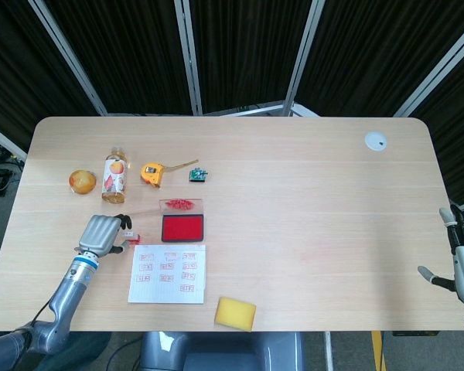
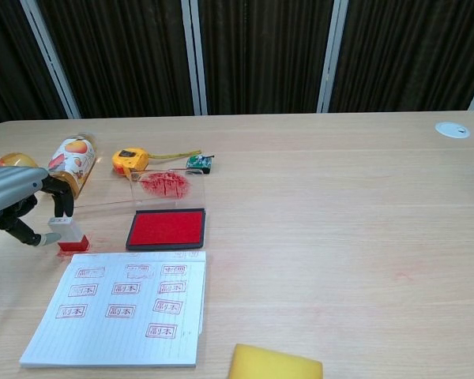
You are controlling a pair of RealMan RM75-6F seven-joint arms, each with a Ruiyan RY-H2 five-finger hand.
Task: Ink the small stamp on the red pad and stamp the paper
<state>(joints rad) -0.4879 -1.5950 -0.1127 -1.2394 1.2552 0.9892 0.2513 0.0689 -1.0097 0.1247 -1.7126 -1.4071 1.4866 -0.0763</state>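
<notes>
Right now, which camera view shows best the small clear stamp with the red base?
The chest view. There the small clear stamp with the red base stands upright left of the red ink pad, with the left hand closing around it. In the head view it is a tiny spot, mostly visible between that hand's fingers and thumb.

Silver left hand (image 1: 100, 233), black fingertips
</notes>
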